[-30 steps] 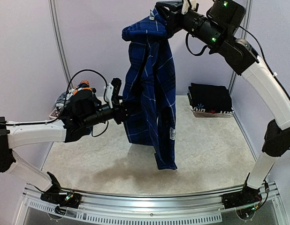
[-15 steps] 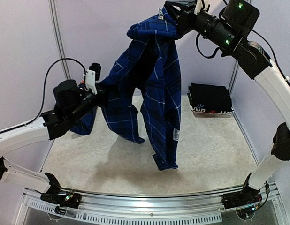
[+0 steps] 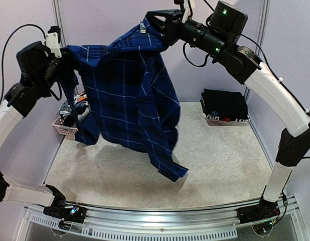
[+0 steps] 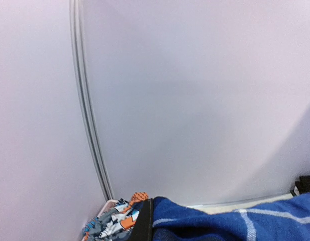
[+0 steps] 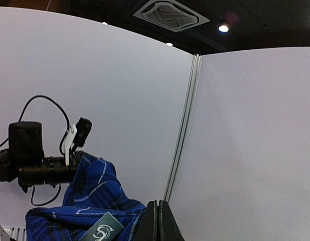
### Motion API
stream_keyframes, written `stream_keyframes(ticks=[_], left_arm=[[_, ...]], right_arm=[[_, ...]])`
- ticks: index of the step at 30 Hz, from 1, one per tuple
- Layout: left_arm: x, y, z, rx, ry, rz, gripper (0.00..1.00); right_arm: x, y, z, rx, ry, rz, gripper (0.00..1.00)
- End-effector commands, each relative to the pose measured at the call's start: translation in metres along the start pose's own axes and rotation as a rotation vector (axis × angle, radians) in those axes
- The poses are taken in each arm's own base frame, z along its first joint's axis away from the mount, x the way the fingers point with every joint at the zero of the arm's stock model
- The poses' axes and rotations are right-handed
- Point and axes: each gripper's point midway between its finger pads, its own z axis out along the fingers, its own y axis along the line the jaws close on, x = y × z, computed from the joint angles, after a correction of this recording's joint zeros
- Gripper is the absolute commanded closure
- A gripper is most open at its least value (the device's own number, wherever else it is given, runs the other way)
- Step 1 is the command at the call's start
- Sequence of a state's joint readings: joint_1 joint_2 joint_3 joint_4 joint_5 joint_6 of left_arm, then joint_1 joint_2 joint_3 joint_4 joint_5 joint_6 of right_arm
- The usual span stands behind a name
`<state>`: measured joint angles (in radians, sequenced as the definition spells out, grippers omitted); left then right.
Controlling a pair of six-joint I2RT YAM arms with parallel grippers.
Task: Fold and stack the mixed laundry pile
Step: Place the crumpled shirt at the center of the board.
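Note:
A blue plaid shirt hangs spread in the air between my two grippers. High at the left, my left gripper is shut on one upper edge of it; its wrist view shows blue cloth beside one dark finger. At the top centre, my right gripper is shut on the collar end, with fingers pressed together next to the labelled cloth. The shirt's lower corner dangles just above the table. The rest of the mixed laundry pile, grey-white-orange pieces, lies at the left.
The patterned pieces sit in a pale lattice basket against the left wall. Folded black garments are stacked at the back right on a low tray. Booth walls close in on three sides; a metal rail runs along the near edge.
My left gripper shut on the shirt's edge and rose up and to the left, pulling the shirt open wide. My right gripper shifted a little to the left with the collar.

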<state>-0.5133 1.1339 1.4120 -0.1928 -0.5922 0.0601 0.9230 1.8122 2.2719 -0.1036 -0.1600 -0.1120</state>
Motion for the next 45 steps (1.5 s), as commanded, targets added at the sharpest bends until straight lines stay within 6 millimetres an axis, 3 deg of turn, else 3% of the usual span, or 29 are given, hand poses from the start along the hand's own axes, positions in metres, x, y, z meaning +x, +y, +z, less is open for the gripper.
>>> stream_keyframes(ticks=[1, 3, 5, 7, 8, 9, 10, 11, 14, 15, 17, 21, 25, 32, 35, 39, 42, 45], left_arm=[[-0.041, 0.013, 0.004, -0.011, -0.029, 0.026, 1.00], [-0.060, -0.003, 0.010, 0.071, -0.056, 0.025, 1.00], [-0.066, -0.022, 0.023, 0.132, -0.048, 0.025, 1.00], [-0.060, -0.052, 0.046, 0.217, -0.023, 0.033, 1.00], [-0.053, -0.069, 0.057, 0.273, -0.005, 0.033, 1.00], [-0.041, -0.091, 0.070, 0.335, 0.026, 0.036, 1.00], [-0.019, -0.117, 0.090, 0.396, 0.081, 0.049, 1.00], [-0.001, -0.142, 0.101, 0.466, 0.126, 0.052, 1.00], [0.078, -0.227, 0.122, 0.722, 0.280, 0.090, 1.00], [0.110, -0.252, 0.127, 0.768, 0.337, 0.113, 1.00], [0.172, -0.294, 0.126, 0.851, 0.448, 0.170, 1.00], [0.262, -0.352, 0.109, 0.982, 0.590, 0.225, 1.00], [0.308, -0.369, 0.100, 1.019, 0.662, 0.251, 1.00], [0.346, -0.378, 0.082, 1.092, 0.738, 0.256, 1.00], [0.360, -0.384, 0.074, 1.107, 0.763, 0.264, 1.00], [0.375, -0.398, 0.065, 1.118, 0.780, 0.258, 1.00], [0.383, -0.410, 0.059, 1.121, 0.783, 0.238, 1.00], [0.390, -0.423, 0.054, 1.117, 0.787, 0.211, 1.00]], right_arm=[[-0.011, 0.002, 0.004, 0.005, -0.040, 0.101, 1.00], [-0.002, -0.015, -0.001, 0.111, 0.004, 0.188, 1.00], [0.017, -0.045, -0.020, 0.307, 0.069, 0.249, 1.00], [0.057, -0.068, -0.048, 0.503, 0.142, 0.298, 1.00], [0.059, -0.074, -0.071, 0.570, 0.141, 0.319, 1.00], [0.084, -0.079, -0.088, 0.634, 0.183, 0.320, 1.00], [0.113, -0.082, -0.112, 0.695, 0.239, 0.338, 1.00], [0.117, -0.087, -0.139, 0.752, 0.242, 0.355, 1.00], [0.175, -0.087, -0.202, 0.869, 0.299, 0.470, 1.00], [0.180, -0.086, -0.224, 0.903, 0.293, 0.497, 1.00], [0.207, -0.083, -0.258, 0.967, 0.376, 0.513, 1.00], [0.248, -0.069, -0.305, 1.026, 0.476, 0.582, 1.00], [0.285, -0.061, -0.352, 1.116, 0.553, 0.600, 1.00], [0.308, -0.059, -0.397, 1.207, 0.573, 0.578, 1.00], [0.316, -0.059, -0.410, 1.241, 0.591, 0.560, 0.93], [0.325, -0.058, -0.426, 1.284, 0.614, 0.545, 0.74], [0.325, -0.060, -0.440, 1.324, 0.608, 0.526, 0.38], [0.314, -0.063, -0.452, 1.362, 0.588, 0.494, 0.19]])
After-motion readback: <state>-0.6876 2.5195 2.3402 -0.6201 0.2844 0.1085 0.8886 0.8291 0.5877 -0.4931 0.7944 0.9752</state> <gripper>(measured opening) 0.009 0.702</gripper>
